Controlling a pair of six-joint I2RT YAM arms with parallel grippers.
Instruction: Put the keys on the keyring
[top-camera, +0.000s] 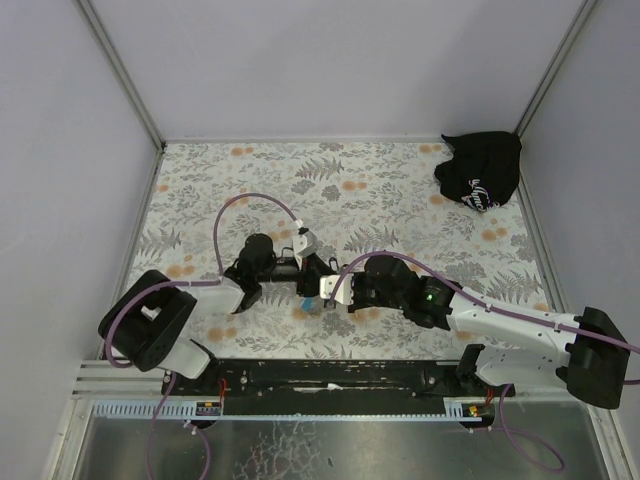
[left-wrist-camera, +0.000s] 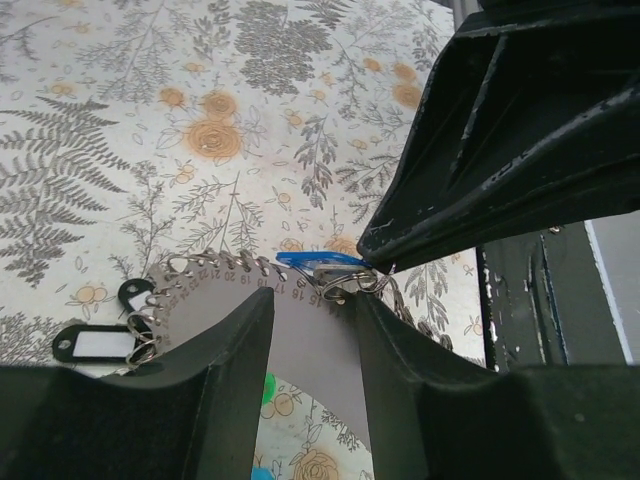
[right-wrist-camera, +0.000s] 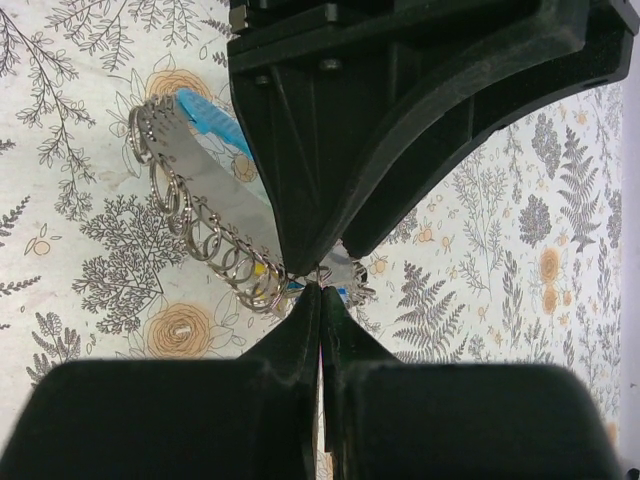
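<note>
Near the front middle of the floral table (top-camera: 400, 190), the left gripper (left-wrist-camera: 312, 310) clasped the keyring (left-wrist-camera: 205, 305), a grey plate edged with split rings (right-wrist-camera: 215, 240), between part-spread fingers, seemingly to steady it. The right gripper (right-wrist-camera: 320, 290), fingers pressed together, met the rim beside the blue key (left-wrist-camera: 318, 261), probably to work its ring; whether it pinched anything was unclear. Split rings ran along the rim. White print on the black bag (top-camera: 482, 170) was unreadable.

Light bright, even, diffuse; shadows faint. Top view sharp. Wrist views: own fingers (left-wrist-camera: 180, 410) at 6 o'clock dark, soft-focused; worktop (left-wrist-camera: 150, 120) print crisp beyond.
</note>
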